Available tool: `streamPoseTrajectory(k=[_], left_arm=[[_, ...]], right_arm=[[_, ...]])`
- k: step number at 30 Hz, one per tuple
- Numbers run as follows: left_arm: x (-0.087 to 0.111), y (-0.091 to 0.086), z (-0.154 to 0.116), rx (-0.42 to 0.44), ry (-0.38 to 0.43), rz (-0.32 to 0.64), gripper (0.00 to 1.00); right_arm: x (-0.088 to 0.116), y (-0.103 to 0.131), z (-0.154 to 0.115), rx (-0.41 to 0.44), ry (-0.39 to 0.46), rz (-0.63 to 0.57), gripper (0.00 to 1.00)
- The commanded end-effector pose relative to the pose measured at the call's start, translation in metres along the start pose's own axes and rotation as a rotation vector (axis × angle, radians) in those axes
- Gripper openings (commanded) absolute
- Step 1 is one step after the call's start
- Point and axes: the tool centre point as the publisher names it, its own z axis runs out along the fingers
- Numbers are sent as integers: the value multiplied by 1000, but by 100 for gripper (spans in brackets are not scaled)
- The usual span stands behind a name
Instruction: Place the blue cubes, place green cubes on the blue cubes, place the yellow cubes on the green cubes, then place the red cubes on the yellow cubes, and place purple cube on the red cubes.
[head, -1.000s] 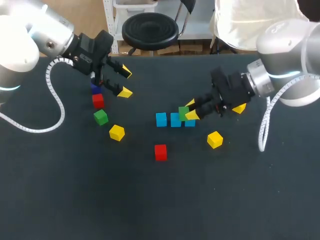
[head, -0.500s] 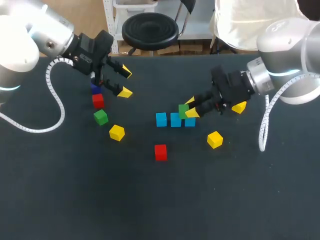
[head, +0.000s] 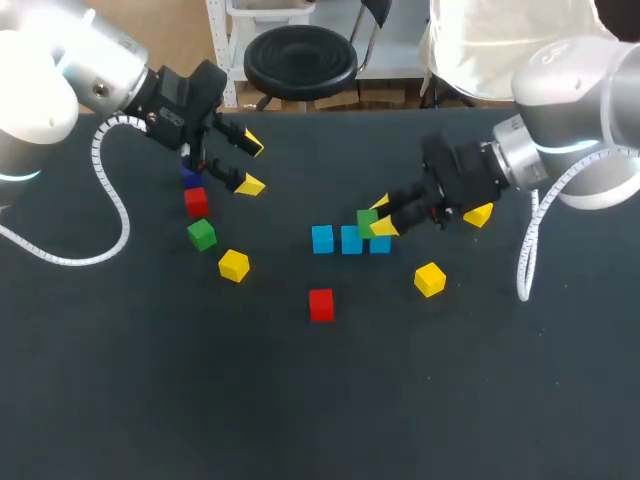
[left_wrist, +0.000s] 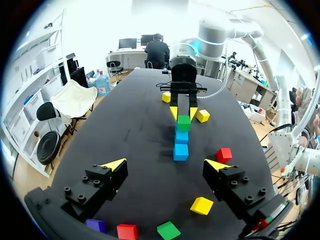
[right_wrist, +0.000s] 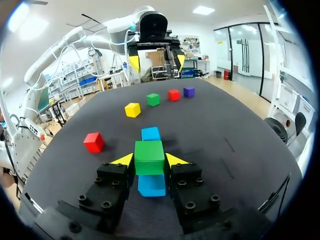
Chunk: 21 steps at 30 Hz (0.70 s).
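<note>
Blue cubes (head: 322, 238) lie in a row mid-table; right jaws pinch the first green cube (head: 366, 221) over them — left jaws spread (empty). All upper layers are not yet built.

No text, label, number or sign is legible in any view. The faces of the cubes (head: 321, 304) are plain, and the tabletop (head: 300, 400) carries no markings.
</note>
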Motion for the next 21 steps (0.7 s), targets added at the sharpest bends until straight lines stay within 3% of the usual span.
streamPoseTrajectory(k=[1,21], left_arm=[[0,-1,0,-3,-1,1,100],[0,-1,0,-3,-1,1,100]], right_arm=[[0,3,0,14,1,-8,0],[3,2,2,4,-12,-9,0]])
